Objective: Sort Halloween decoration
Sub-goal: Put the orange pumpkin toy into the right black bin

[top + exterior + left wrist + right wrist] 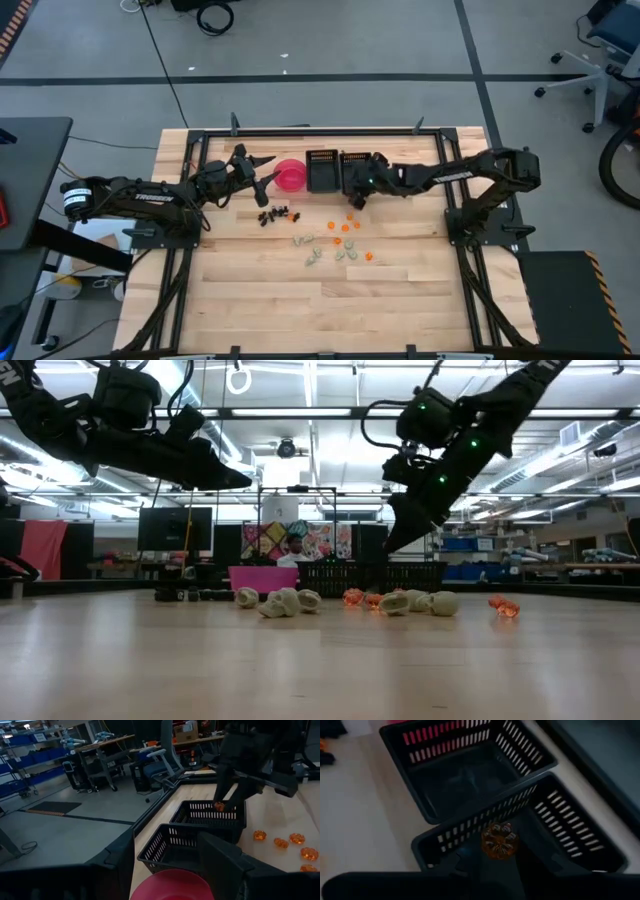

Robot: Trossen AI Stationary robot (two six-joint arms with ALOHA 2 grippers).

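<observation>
Risk, largest item first: your right gripper [498, 851] was closed on one orange piece [498, 840] over the inside of the right tray [357, 170]; you could have lost the piece over a wall onto the table [260, 300] had the hand strayed before the jaws opened, or dropped it into the wrong tray, since the left tray [321, 170] stood touching it. Your left gripper [262, 172], jaws part open and holding nothing, hung just beside the pink bowl [291, 176], close enough to nudge it on a careless move. Containers: both trays looked empty apart from the held piece, as far as their floors showed; the bowl's contents could not be told. Loose on the table: dark pieces [276, 214], pale pieces [318, 250], other orange pieces [349, 227].
</observation>
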